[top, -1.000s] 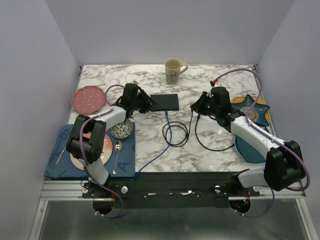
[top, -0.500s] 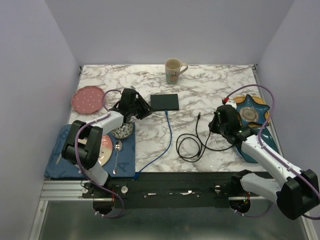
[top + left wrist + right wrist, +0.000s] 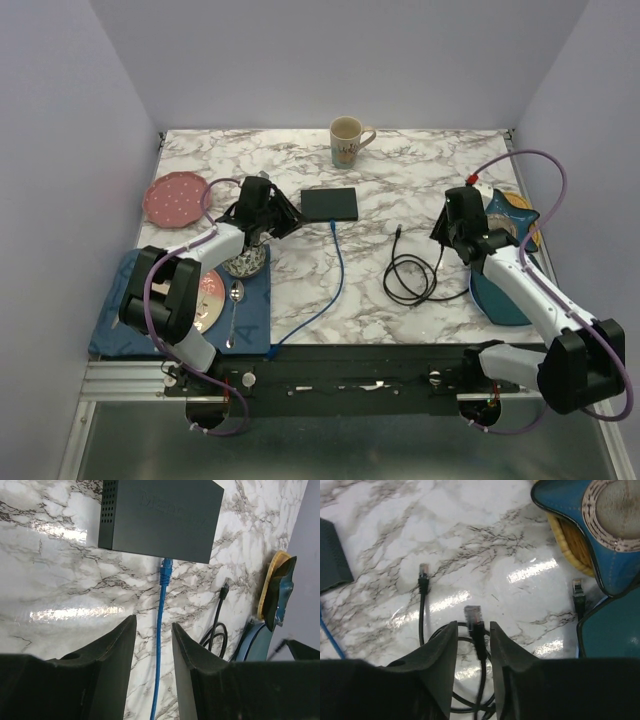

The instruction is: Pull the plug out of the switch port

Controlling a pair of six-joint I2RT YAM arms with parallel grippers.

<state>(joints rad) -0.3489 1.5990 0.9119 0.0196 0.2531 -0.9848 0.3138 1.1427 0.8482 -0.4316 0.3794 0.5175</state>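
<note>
While your right gripper (image 3: 472, 626) was opening around a black Ethernet plug (image 3: 472, 613) right of the switch (image 3: 160, 517), your left gripper (image 3: 152, 624) gaped slightly, empty.

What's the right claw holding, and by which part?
Cannot tell: the black cable, just behind its clear plug, sits inside the right claw with gaps either side.

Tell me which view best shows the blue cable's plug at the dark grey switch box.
Left wrist: the blue cable's plug shows close and sharp, meeting the edge of the dark grey switch box. Top external shows both, but the plug is tiny. Right wrist catches only a corner of the box, no blue plug.
</note>
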